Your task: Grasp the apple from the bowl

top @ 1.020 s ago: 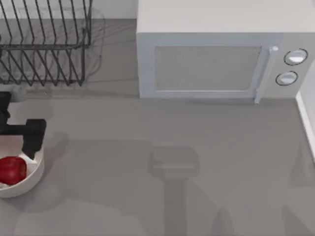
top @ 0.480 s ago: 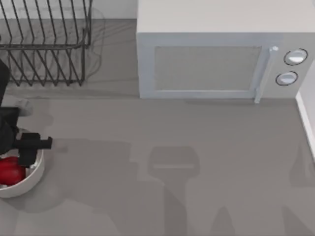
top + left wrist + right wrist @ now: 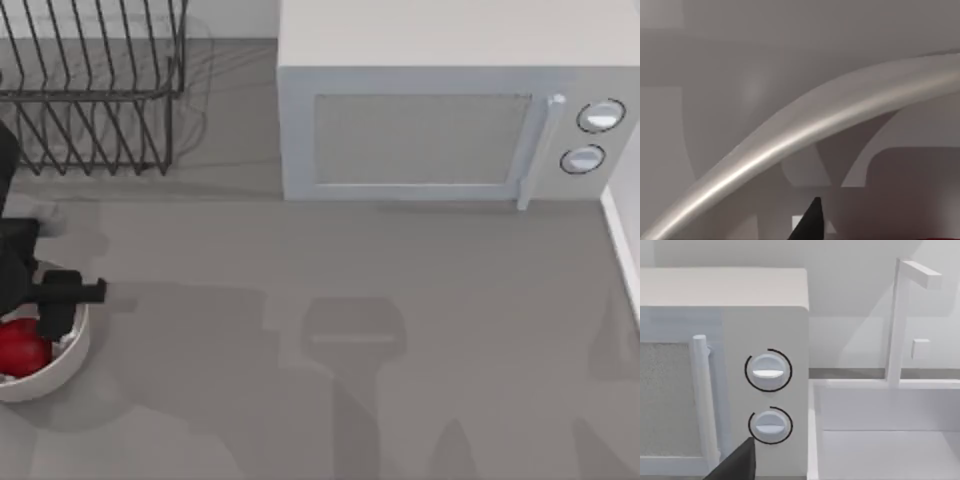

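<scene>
The red apple (image 3: 20, 350) lies in the cream-white bowl (image 3: 72, 358) at the table's far left edge. My left gripper (image 3: 55, 305) hangs over the bowl's far right part, its black body right beside the apple and partly covering the rim. The left wrist view shows the bowl's thick rim (image 3: 805, 135) very close, a dark tip of the left gripper (image 3: 810, 222) and a red sliver of apple (image 3: 942, 238) at the picture's edge. A dark tip of my right gripper (image 3: 737, 462) shows in the right wrist view, facing the microwave's knobs.
A large white microwave (image 3: 430, 130) stands at the back, door shut, with two knobs (image 3: 590, 135) on its right. A black wire dish rack (image 3: 90, 85) is at the back left. A white wall edge (image 3: 622, 240) runs along the right.
Over the last second my left gripper has come down and moved slightly right over the bowl, covering more of the rim and apple. It has barely shifted in the last half second.
</scene>
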Motion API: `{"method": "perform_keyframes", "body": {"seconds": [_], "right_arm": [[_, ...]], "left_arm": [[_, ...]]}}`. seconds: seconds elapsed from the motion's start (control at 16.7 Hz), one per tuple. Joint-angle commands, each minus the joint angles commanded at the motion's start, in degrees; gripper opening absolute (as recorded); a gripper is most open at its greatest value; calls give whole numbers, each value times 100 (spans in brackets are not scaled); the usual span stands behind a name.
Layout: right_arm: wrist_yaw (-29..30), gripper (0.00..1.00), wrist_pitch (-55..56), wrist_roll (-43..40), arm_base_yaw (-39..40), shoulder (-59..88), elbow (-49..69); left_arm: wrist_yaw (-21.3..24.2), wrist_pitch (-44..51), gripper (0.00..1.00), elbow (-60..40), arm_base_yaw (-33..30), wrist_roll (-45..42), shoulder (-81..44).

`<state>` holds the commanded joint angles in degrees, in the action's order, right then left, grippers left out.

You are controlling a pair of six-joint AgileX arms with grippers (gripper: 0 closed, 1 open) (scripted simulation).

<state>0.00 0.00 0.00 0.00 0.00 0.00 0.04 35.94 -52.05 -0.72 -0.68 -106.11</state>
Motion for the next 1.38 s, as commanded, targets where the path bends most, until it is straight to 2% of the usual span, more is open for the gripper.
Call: {"method": "perform_keyframes", "body": {"seconds": [0.42,0.9,0.96,1.2,1.38], "right_arm": [[0,100,0,0,0,0,0],[0,100,0,0,0,0,0],[0,100,0,0,0,0,0],[0,100,0,0,0,0,0],[0,100,0,0,0,0,0]], "left_arm": [[0,0,2,0,0,0,0],[0,0,0,0,0,0,0],[31,296,0,-113,10,52,604],[30,694,0,-503,4,59,567],[29,1624,0,-1417,-9,72,542]]}}
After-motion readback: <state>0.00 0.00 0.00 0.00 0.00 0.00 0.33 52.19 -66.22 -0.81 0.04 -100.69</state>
